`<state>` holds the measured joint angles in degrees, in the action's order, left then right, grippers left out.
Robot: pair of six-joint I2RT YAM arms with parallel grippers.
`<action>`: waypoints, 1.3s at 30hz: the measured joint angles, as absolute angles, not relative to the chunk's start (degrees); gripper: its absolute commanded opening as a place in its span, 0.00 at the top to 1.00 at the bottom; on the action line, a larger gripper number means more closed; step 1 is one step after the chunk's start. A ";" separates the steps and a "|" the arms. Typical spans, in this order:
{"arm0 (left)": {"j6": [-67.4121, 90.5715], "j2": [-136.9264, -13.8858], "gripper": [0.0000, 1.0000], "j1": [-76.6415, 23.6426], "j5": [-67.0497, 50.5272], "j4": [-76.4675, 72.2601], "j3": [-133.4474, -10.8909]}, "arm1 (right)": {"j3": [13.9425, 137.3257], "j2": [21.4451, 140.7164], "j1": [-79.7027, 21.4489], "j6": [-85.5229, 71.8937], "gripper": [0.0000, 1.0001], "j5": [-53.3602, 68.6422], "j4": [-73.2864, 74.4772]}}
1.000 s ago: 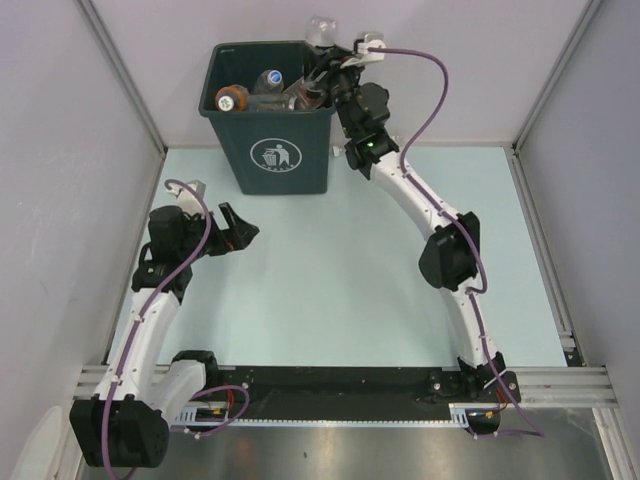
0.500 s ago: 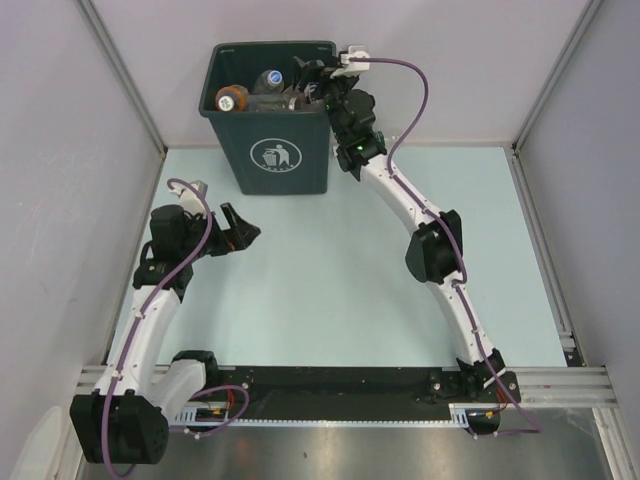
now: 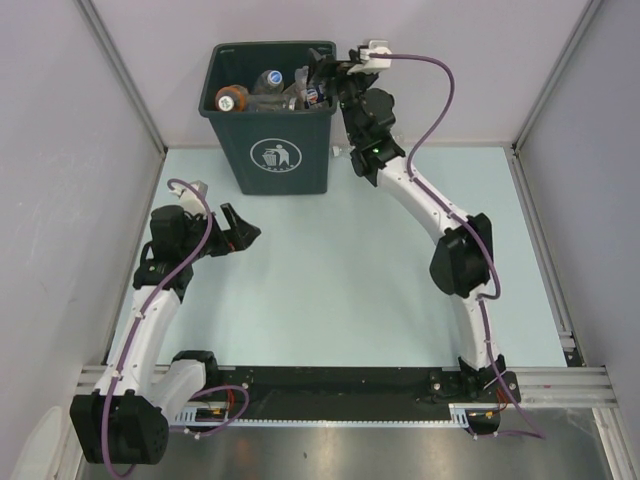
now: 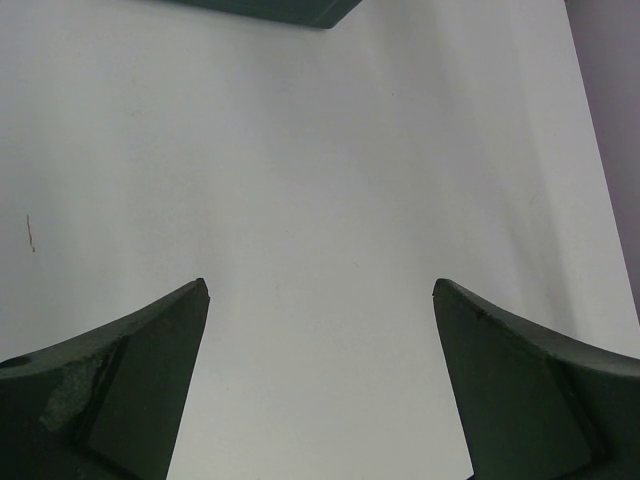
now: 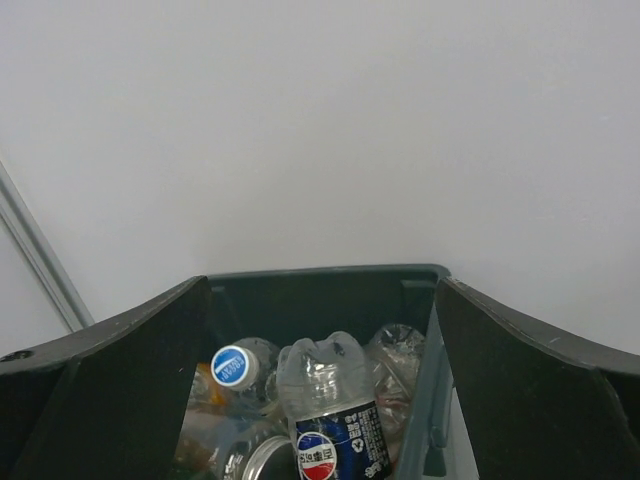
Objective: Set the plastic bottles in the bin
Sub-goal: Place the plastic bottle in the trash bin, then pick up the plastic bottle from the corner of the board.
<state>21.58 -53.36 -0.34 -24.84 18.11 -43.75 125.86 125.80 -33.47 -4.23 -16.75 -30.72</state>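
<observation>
The dark green bin [image 3: 268, 113] stands at the back of the table with several plastic bottles in it. Among them are an orange one [image 3: 232, 98] with a white cap and a clear blue-capped one [image 3: 270, 78]. My right gripper [image 3: 322, 72] hovers open over the bin's right rim. In the right wrist view its fingers [image 5: 120, 380] stand wide apart. Below them in the bin [image 5: 320, 275] lies a clear bottle with a blue label [image 5: 330, 400], beside a blue-capped bottle [image 5: 235, 366]. My left gripper [image 3: 240, 228] is open and empty over the table, left of centre.
Grey walls close in the table on the left, right and back. In the left wrist view, the left gripper [image 4: 320, 285] faces bare table, with a bottom corner of the bin [image 4: 270, 8] at the top edge. A black rail runs along the near edge.
The right gripper held a clear bottle above the bin's back right corner. It has opened and the bottle now lies in the bin. The left arm has not moved.
</observation>
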 measured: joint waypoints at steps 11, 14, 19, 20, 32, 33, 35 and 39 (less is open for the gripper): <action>21.61 -53.19 0.00 -0.34 -24.84 18.06 -43.05 | 102.74 109.30 -26.09 -14.09 0.00 -22.22 -31.57; 21.93 -53.19 0.00 -0.34 -24.84 18.04 -43.05 | 100.25 108.01 -22.76 -18.70 0.00 -22.87 -27.27; 22.02 -53.19 0.00 -0.34 -24.82 18.00 -42.85 | 99.90 107.90 -19.09 -26.85 0.00 -22.70 -16.05; 22.02 -53.19 0.00 -0.34 -24.82 18.02 -42.85 | 100.09 108.07 -18.59 -28.40 0.00 -22.31 -13.91; 22.57 -53.69 0.00 -0.34 -26.20 16.47 -42.13 | 105.80 120.36 -13.02 -45.95 0.00 -10.50 -2.50; 22.65 -53.84 0.00 -0.34 -26.57 16.27 -41.89 | 105.80 121.82 -12.60 -47.46 0.00 -9.21 -2.61; 23.00 -54.28 0.00 -0.34 -27.35 15.79 -41.60 | 105.80 124.68 -12.08 -50.02 0.00 -7.46 -3.38; 23.14 -54.72 0.00 -0.34 -27.88 15.27 -41.28 | 105.80 130.04 -11.31 -54.43 0.00 -5.34 -5.41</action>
<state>23.14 -54.72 -0.34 -27.88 15.27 -41.28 105.80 130.04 -11.31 -54.43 -5.34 -5.41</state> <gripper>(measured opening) 0.996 0.993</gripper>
